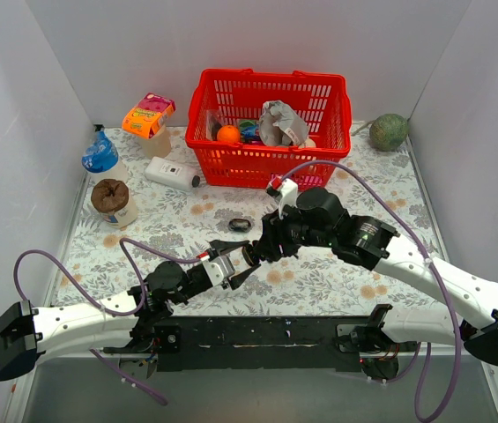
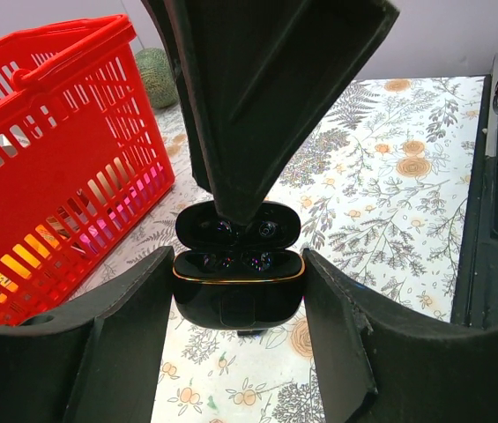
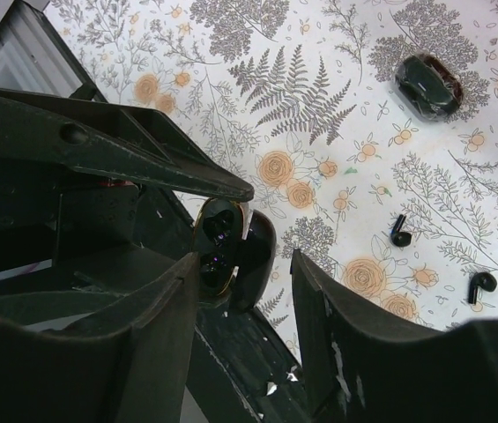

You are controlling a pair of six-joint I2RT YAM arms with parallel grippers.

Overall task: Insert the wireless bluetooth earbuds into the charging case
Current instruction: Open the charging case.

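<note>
Case point(image 2: 238, 286) is sitting open, clamped by left gripper point(image 2: 238, 260); contents unreadable. Right gripper point(image 3: 244, 260) is gaping, empty. Two earbuds point(image 3: 398, 231) are lying lower right of right wrist view. Basket point(image 1: 266, 165) is holding orange point(image 1: 227, 134).

I saw plain white walls point(image 1: 257, 35) on three sides of table point(image 1: 390, 176), floral-print top, black front rail point(image 1: 266, 333), even light.
</note>
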